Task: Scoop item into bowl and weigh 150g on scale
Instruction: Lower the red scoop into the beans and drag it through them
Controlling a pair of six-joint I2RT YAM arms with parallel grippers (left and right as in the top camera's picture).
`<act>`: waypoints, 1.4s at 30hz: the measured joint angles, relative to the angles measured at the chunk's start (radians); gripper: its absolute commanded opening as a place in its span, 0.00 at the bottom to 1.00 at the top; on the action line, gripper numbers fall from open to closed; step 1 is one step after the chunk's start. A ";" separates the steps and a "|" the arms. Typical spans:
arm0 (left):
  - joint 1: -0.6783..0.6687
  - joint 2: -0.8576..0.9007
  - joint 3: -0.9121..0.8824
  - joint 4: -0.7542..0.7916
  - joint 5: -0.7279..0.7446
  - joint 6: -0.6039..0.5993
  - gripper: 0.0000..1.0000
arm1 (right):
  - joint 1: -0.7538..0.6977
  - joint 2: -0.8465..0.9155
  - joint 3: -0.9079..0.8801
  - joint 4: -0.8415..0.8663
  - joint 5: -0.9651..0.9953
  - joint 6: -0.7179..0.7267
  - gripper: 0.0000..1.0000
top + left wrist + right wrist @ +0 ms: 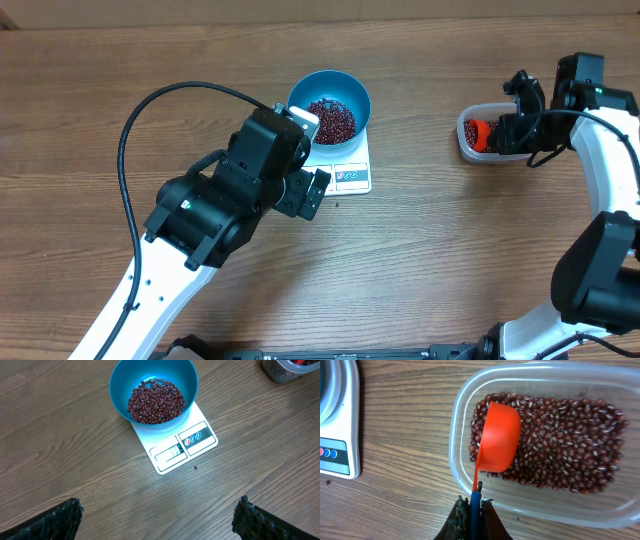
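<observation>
Beans (156,401): tiny, dark red-brown, glossy, oval; heaped loose in bowl (120,385), covering its floor and sitting well below the rim. More of the same fill most of tub (460,425). One stray bean (195,467) on bench (60,450), just off the scale's display edge.

Bowl: round, bright blue, smooth; set on scale (185,447), overhanging its far end, leaving display and label panels uncovered.

Scale: white, flat, rectangular, rounded corners; lying square to the wood grain.

Tub: clear plastic, rounded-rectangular, thin rim; well apart from scale, bare bench between.

Scoop (497,437): red-orange plastic, round cup, tipped on its side, lying on the beans at the tub's scale-side end; thin handle crossing the near rim.

Left fingers (60,522): black, ribbed, spread wide, above bare bench on the display side of scale, touching nothing.

Right fingers (462,520): pressed together, pinching the scoop handle just outside the tub rim.

Bench: brown wood grain, matt, open on all sides of scale and tub.
</observation>
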 measured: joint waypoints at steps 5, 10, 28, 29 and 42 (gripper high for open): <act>0.000 0.000 0.000 0.000 0.000 0.000 1.00 | -0.020 0.000 -0.041 0.034 -0.051 -0.011 0.04; 0.000 0.000 0.000 0.000 0.000 0.000 1.00 | -0.045 0.000 -0.051 0.041 -0.082 -0.015 0.04; 0.000 0.000 0.000 0.000 0.000 0.000 1.00 | -0.159 0.000 -0.057 0.026 -0.277 -0.014 0.04; 0.000 0.000 0.000 0.000 0.000 0.000 1.00 | -0.160 0.000 -0.057 0.026 -0.282 -0.014 0.04; 0.000 0.000 0.000 0.000 0.000 0.000 1.00 | -0.165 0.000 -0.057 0.017 -0.300 0.004 0.04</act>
